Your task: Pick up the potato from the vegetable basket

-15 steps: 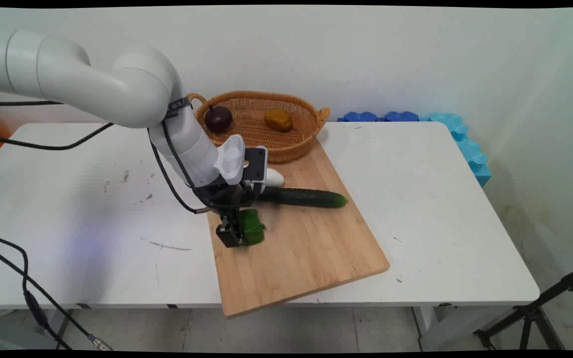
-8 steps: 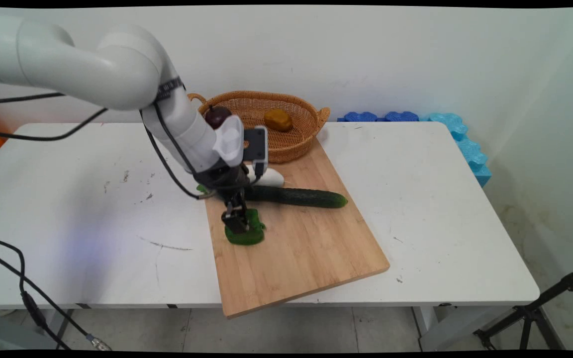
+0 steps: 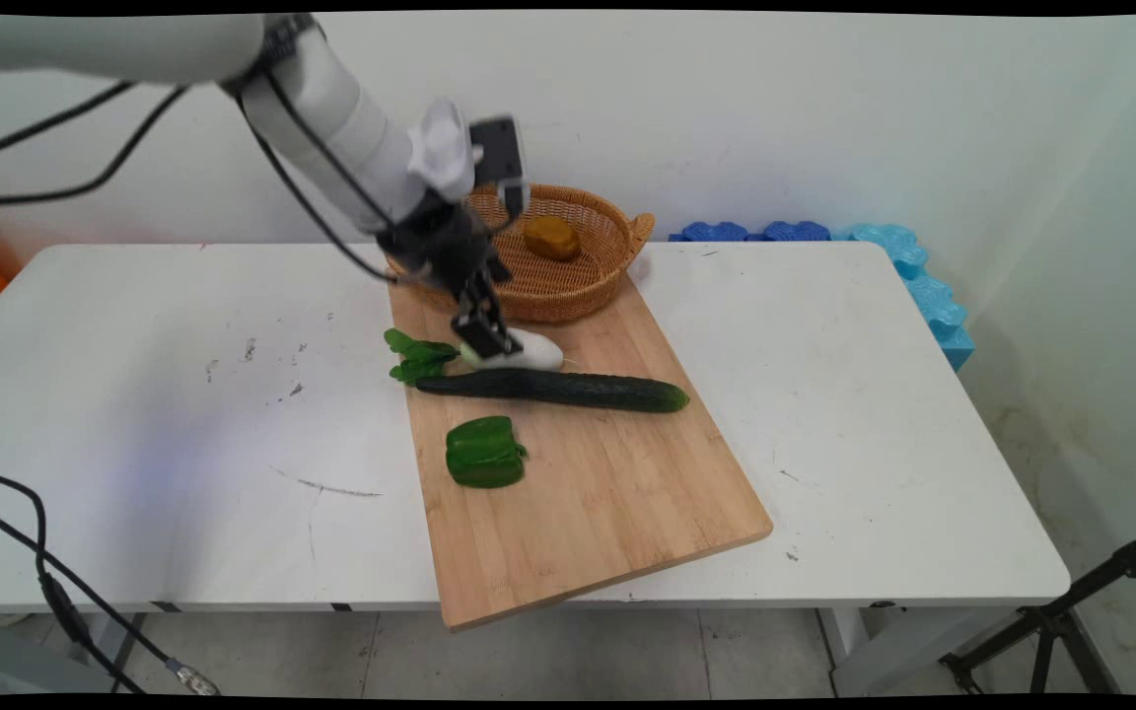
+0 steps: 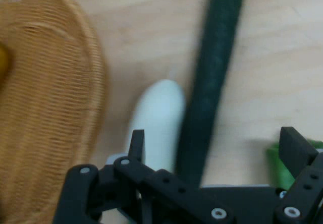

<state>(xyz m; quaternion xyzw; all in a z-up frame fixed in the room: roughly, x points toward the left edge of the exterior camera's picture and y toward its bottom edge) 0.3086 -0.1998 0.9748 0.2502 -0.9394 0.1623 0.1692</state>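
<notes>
One white surface [image 3: 824,394] carries a wooden board [image 3: 607,493], with a wicker basket [image 3: 568,286] touching the board's far edge. The arm reaches in from the upper left, and its gripper [image 3: 485,338] points down over the far left part of the board. In the hand view the jaws stand wide open and hold nothing.

Directly under the jaws lies a white radish [image 3: 529,352], its long axis running left to right across the board, with its green leaves [image 3: 417,357] hanging off the board's left edge onto the surface. Just beside the radish on the near side, and roughly parallel to it, lies a long dark cucumber [image 3: 568,390]; in the hand view the two look to be touching, and both sit between the open fingers. A green pepper [image 3: 484,452] sits nearer the camera, apart from the jaws.

The basket holds a brownish-yellow lump [image 3: 551,238], perhaps a potato. The arm hides the basket's left part.
</notes>
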